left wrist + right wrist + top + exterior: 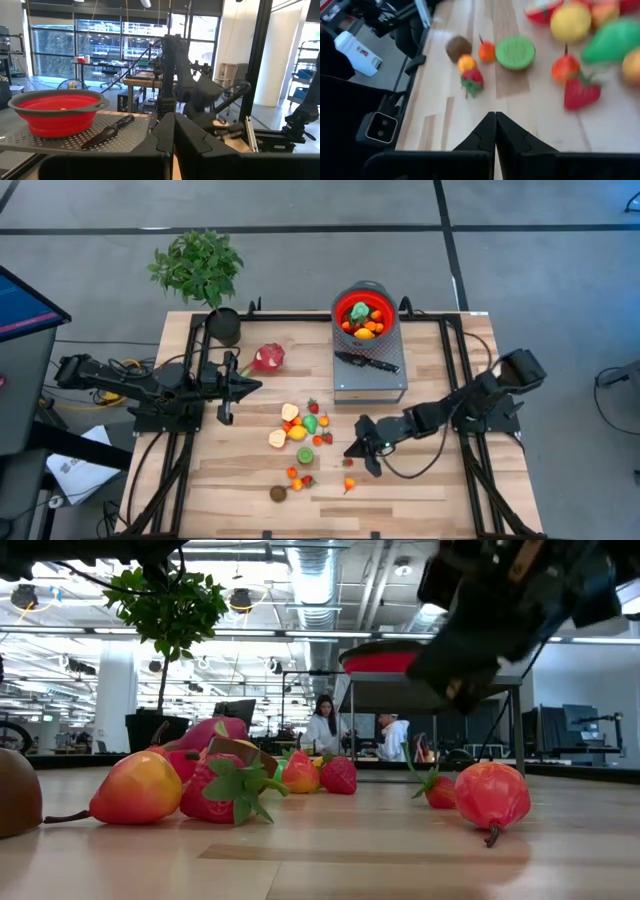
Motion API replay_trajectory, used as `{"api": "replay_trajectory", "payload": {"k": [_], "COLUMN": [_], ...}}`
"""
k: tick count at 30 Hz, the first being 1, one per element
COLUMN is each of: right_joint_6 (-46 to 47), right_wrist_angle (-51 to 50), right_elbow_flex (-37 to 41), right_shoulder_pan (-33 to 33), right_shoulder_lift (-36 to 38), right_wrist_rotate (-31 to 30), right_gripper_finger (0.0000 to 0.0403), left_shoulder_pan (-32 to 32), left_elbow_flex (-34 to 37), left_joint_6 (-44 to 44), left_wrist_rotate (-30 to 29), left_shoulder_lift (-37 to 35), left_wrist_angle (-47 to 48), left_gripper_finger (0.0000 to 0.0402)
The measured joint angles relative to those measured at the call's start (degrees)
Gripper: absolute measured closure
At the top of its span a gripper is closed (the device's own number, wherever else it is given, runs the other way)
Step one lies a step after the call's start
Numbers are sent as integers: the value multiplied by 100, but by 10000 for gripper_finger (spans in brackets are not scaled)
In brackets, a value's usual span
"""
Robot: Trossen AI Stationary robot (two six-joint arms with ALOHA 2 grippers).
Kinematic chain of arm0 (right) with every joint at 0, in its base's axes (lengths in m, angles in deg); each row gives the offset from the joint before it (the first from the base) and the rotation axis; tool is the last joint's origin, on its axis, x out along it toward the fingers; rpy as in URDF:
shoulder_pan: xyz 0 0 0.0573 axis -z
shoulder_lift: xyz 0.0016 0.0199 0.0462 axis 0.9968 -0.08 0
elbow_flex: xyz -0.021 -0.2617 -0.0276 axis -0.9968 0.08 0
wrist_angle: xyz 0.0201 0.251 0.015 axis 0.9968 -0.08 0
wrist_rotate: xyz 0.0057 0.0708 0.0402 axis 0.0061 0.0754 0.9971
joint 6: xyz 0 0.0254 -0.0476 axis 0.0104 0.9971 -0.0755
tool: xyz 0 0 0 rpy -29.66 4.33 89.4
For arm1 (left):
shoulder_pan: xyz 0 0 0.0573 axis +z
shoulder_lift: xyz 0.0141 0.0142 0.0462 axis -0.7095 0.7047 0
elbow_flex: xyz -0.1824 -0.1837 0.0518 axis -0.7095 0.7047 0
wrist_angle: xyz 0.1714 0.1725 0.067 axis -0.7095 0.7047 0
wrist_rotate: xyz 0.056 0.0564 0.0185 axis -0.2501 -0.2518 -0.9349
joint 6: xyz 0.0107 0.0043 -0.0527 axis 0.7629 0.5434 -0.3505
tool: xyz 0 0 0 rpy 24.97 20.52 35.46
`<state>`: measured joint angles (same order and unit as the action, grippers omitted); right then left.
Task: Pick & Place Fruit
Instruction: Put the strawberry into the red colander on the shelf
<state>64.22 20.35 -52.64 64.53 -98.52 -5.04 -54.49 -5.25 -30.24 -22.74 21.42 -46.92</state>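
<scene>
High view showed the right hand (362, 442) shut and empty, low over the table (430, 490) at about 4 o'clock from the fruit cluster (300, 425). Left hand (228, 395) was also shut w/ nothing in it, parked at 10–11 o'clock of the cluster, just below the dragon fruit (267, 358).

Key relation — the nearest loose pieces lay just off the right hand's tip: a small red fruit (348, 463) and an orange one (348, 484) toward 6–7 o'clock of it, the main cluster toward 10 o'clock. Right wrist view agreed: closed fingers (495, 131) pointed at a strawberry (472, 81) and a green round fruit (515, 51) straight ahead, w/ bare wood between. So the right arm looked the nearer for these; its fingers would need to open before any grasp.

Small fruits were mostly round, no real long axis; the dragon fruit lay w/ its long axis roughly 3-to-9 o'clock.

Red bowl (364, 315) sat on a grey stand at 12 o'clock of the right hand, already holding a few pieces, a knife (366, 362) lying in front of it — probably something to steer clear of. Open table ran toward 6 o'clock; a brown fruit (278, 493) sat near that edge.
</scene>
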Motion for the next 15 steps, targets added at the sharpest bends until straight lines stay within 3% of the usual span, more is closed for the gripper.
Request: {"api": "replay_trajectory", "payload": {"k": [5,15], "right_joint_6": [321,-76], "right_wrist_angle": [30,-99], "right_elbow_flex": [-209,-600], "right_shoulder_pan": [-9,-7], "right_shoulder_lift": [-436,-711], "right_wrist_rotate": [237,410], "right_gripper_finger": [402,402], "left_shoulder_pan": [0,0], "left_elbow_flex": [0,0], "left_joint_6": [0,0], "left_wrist_rotate": [0,0], "left_shoulder_lift": [1,1], "left_wrist_angle": [-2,-5], "left_gripper_finger": [399,399]}}
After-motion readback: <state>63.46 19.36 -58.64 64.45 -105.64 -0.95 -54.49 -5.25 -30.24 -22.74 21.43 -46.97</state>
